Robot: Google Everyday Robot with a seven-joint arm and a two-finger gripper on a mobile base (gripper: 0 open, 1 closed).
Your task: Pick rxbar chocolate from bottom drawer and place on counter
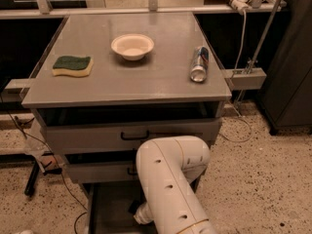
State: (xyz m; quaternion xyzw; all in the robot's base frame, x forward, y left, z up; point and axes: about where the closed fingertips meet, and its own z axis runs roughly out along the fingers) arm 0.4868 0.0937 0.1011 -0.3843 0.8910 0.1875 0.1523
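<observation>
My white arm (168,179) bends down in front of the cabinet into the open bottom drawer (109,211). My gripper (133,208) is low inside that drawer, mostly hidden behind the arm; only a dark bit of it shows next to the white wrist. The rxbar chocolate is hidden from view. The counter (146,79) is the flat grey top of the cabinet, above the arm.
On the counter lie a green-and-yellow sponge (72,65) at left, a white bowl (132,46) at the back middle and a silver-blue can (199,63) on its side at right. Two shallower drawers (97,136) with black handles sit above the open one. Cables lie on the floor at left.
</observation>
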